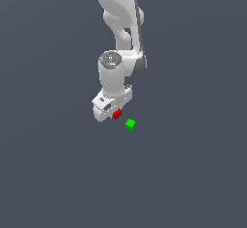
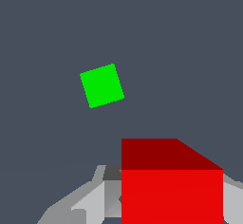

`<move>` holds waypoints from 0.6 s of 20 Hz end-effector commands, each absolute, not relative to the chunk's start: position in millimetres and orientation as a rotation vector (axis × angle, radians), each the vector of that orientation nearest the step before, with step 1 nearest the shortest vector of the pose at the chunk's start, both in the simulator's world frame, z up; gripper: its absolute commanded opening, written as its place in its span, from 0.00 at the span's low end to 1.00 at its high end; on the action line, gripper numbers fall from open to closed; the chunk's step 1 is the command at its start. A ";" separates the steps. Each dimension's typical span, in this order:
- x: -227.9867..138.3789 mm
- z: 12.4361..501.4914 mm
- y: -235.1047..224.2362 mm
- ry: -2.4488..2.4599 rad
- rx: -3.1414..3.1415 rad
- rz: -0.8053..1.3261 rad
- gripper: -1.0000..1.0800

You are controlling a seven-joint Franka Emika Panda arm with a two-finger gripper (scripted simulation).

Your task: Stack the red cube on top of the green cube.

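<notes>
The gripper (image 1: 114,114) points straight down and appears clamped on the red cube (image 1: 116,113): in the wrist view that cube (image 2: 172,190) fills the near foreground between the grey fingers (image 2: 88,201), one seen on each side of it. It seems to be held this way so it can be carried across and set down flat on its partner. Whether it is lifted off the surface (image 1: 58,174) or resting on it, I cannot tell.

The green cube (image 1: 130,124) sits alone on the surface, near the gripper but clearly apart from it. In the exterior view it lies at about four o'clock from the red cube. From the wrist camera the green cube (image 2: 102,86) appears beyond the held cube, with its edges turned slightly against the red cube's edges. By my judgement, the stacking is not yet done; a short sideways carry and perhaps a small wrist turn would be needed.
</notes>
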State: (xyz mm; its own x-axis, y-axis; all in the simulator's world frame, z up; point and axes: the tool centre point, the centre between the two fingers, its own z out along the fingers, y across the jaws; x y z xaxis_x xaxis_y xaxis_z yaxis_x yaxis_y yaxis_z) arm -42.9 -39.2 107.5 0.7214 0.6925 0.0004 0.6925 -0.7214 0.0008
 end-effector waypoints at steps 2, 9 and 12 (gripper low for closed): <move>-39.2 97.2 -20.7 1.174 2.914 0.001 0.00; -29.1 72.9 21.4 1.174 2.914 0.001 0.00; -26.5 67.3 30.3 1.174 2.914 0.000 0.00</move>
State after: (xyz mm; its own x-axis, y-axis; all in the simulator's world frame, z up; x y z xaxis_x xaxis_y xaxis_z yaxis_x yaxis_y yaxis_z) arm -28.4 26.1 69.8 0.7196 0.6944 -0.0004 0.6944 -0.7196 -0.0013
